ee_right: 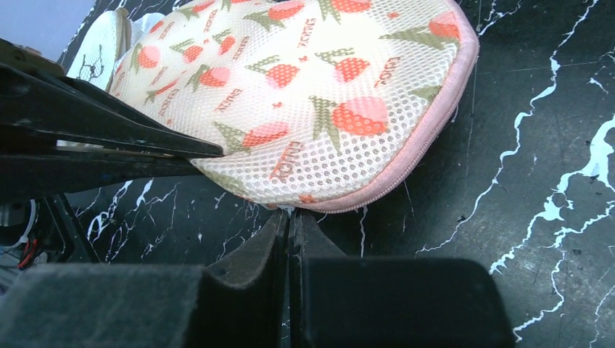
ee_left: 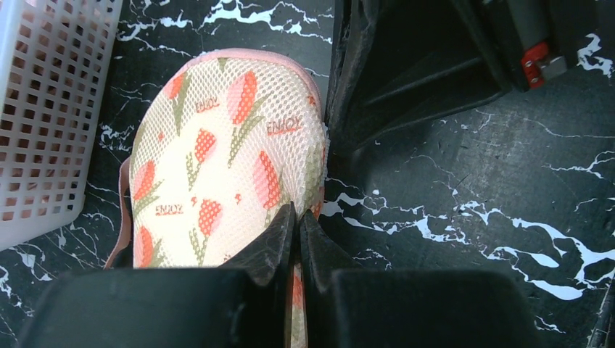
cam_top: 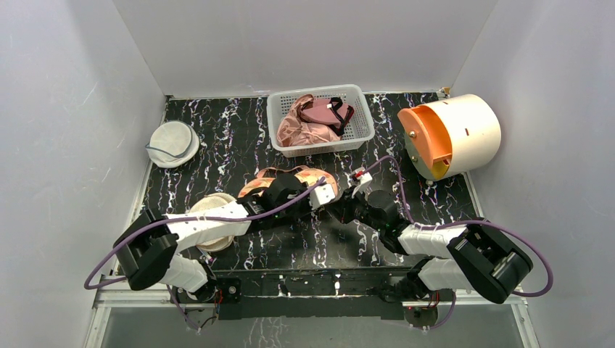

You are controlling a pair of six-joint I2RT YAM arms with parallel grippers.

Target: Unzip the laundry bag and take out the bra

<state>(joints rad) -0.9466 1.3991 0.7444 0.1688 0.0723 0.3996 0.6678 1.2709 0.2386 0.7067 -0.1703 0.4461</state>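
Laundry bag (ee_left: 217, 145) is at the middle of the desk (cam_top: 326, 243), its right end held raised. It is a peanut-shaped pouch of padded, open-weave mesh in peach-cream. Its print is red-orange tulip motifs on green stems with the small word ENJOY, and it is bound with pink zip edging (ee_right: 428, 138). Along the stretch seen from the right wrist, that edging lies closed. The desk is glossy black with white marble veins.

From bases at 6 o'clock both arms stretch low and meet at the bag's 3 o'clock end. The left arm (cam_top: 210, 217) comes in from 8 o'clock, and the right arm (cam_top: 428, 238) from 4 o'clock with its elbow bent. The left tool (ee_left: 297, 221) has its black fingers pressed together on the bag's rim, pinching a strip of printed mesh. The right tool (ee_right: 290, 217) has its fingers squeezed together, tips touching the underside of the pink edging. Whether anything is caught between them I cannot tell.

Under the left arm, at 8 o'clock of the bag, sits a round cream mesh pouch (cam_top: 210, 205). Farther off at 10 o'clock is a plain round white pouch (cam_top: 172, 143). At 12 o'clock a white perforated plastic basket (cam_top: 326, 148) holds a pink satin garment (cam_top: 297, 130) and a maroon bra (cam_top: 326, 110) with dark straps. At 2 o'clock a cream cylinder (cam_top: 471, 119) lies on its side, its orange end facing the bag.
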